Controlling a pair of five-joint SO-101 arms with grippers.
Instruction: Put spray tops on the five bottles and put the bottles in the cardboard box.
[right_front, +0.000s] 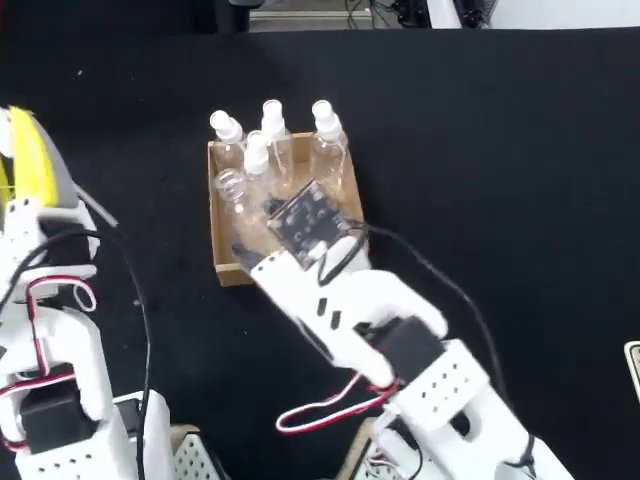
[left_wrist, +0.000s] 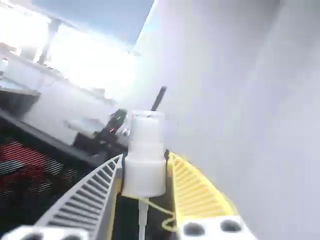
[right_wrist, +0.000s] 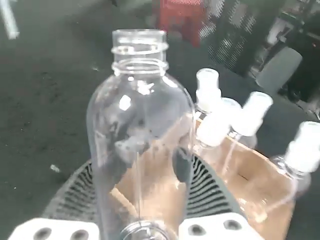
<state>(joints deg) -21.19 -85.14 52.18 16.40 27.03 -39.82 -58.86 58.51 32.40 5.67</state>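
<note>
A clear bottle without a top (right_wrist: 142, 125) stands upright between my right gripper's (right_wrist: 145, 170) fingers, which are shut on its body. In the high view this open-necked bottle (right_front: 232, 186) sits over the left part of the cardboard box (right_front: 216, 225), with my right gripper (right_front: 248, 230) in front of it. Several bottles with white spray tops (right_front: 272, 125) stand along the far side of the box. My left gripper (left_wrist: 145, 167) is shut on a white spray top (left_wrist: 145, 150) with its thin tube hanging down. It is raised at the table's left edge (right_front: 25, 165).
The black table (right_front: 500, 150) spreads wide to the right of the box and behind it. The right arm (right_front: 400, 350) crosses from the front right to the box. Capped bottles (right_wrist: 250, 115) crowd the box wall (right_wrist: 250, 175) just beyond the held bottle.
</note>
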